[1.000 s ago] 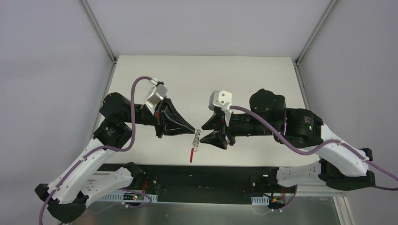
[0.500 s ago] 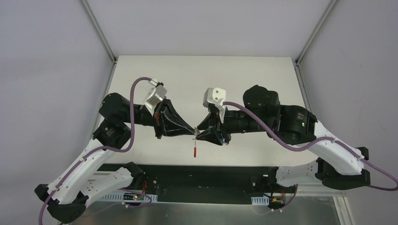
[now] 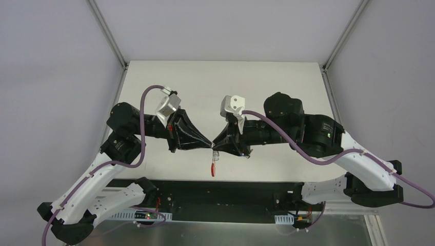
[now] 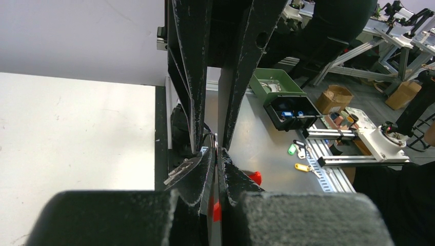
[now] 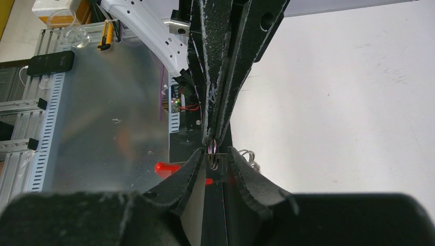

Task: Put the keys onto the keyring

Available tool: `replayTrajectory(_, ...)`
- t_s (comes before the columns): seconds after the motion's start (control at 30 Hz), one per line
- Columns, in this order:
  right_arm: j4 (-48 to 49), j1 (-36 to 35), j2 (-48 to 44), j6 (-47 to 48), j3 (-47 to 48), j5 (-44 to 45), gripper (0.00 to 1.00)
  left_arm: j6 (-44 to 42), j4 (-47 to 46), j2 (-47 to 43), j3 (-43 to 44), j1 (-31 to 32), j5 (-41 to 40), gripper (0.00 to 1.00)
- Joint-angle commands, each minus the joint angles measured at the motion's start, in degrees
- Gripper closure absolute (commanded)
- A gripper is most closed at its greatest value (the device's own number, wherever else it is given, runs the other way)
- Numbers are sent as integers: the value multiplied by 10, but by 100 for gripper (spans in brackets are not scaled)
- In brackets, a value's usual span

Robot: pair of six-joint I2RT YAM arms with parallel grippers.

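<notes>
L gripper [image 3: 210,146] clamped shut on keyring [image 5: 212,156], holding it mid-air over near edge of table [image 3: 256,87]. Red strip [image 3: 213,169] dangles below. R gripper [image 3: 216,149] tip-to-tip w/ L, fingers [image 5: 192,169] partly apart either side of wire rings, gap visible; can't tell if touching

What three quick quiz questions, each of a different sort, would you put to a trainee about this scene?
1. True or false: the red strip hangs free, held by neither gripper.
2. The left gripper is: A open, B shut on the rings, C out of view.
3. What sits between the fingers of the right gripper?
Key: 1 true; 2 B; 3 the rings.
</notes>
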State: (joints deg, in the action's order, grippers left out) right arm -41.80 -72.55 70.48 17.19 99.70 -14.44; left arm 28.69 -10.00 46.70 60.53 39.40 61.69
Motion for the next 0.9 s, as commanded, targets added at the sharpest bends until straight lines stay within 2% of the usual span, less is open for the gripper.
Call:
replayTrajectory(0.0,33,2,-6,-1,23,-9,76,-14,-21,-8,14,2,18,100)
replayTrajectory(0.17,32,2,-3,-2,23,-10,84,-14,-20,-9,13,1,17,100)
replayTrajectory(0.27,24,3,-1,-1,23,-9,100,-17,-18,-12,13,2,15,100)
replayTrajectory(0.57,35,3,-30,-14,-19,-10,100,-23,-17,-11,14,2,11,100)
replayTrajectory(0.6,39,2,-36,-17,-27,-8,100,-23,-16,-11,14,2,10,98)
replayTrajectory(0.73,53,2,-66,-24,-61,0,100,-26,-16,-9,14,2,6,79)
replayTrajectory(0.87,57,2,-101,-27,-94,8,100,-30,-16,-4,17,2,1,66)
